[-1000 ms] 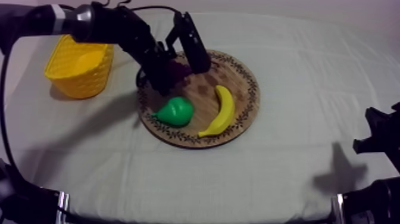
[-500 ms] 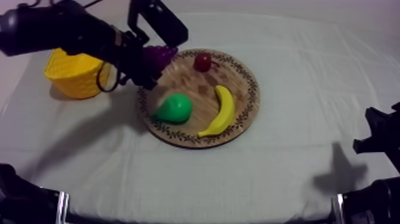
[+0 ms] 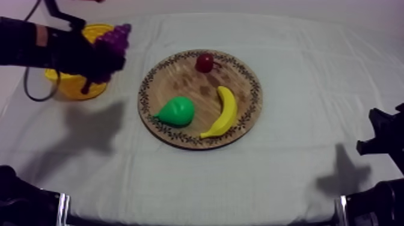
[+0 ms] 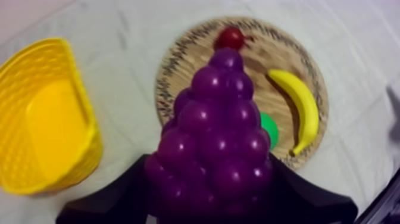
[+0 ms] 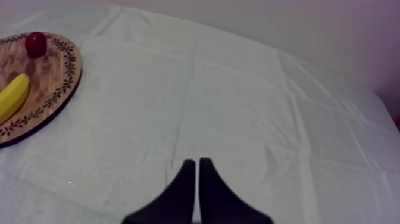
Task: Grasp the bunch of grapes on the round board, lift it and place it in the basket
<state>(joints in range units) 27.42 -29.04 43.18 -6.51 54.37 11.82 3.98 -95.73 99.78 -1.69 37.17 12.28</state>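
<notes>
My left gripper (image 3: pixel 107 53) is shut on the purple bunch of grapes (image 3: pixel 114 37) and holds it in the air above the right rim of the yellow basket (image 3: pixel 67 90) at the table's far left. In the left wrist view the grapes (image 4: pixel 217 131) sit between my black fingers (image 4: pixel 297 193), with the basket (image 4: pixel 77 77) off to one side and the round wooden board (image 4: pixel 268 53) behind them. The board (image 3: pixel 207 90) lies mid-table. My right gripper (image 5: pixel 197 164) is shut on nothing and hovers well above the table at the right (image 3: pixel 382 138).
On the board lie a green pear (image 3: pixel 176 111), a banana (image 3: pixel 223 112) and a small red fruit (image 3: pixel 205 62). The basket's inside looks bare. Open cloth stretches between the board and my right gripper.
My left arm has lifted the grapes off the board and carried them left to the basket's rim. The small red fruit, once hidden by the arm, now shows. The right arm is still.
</notes>
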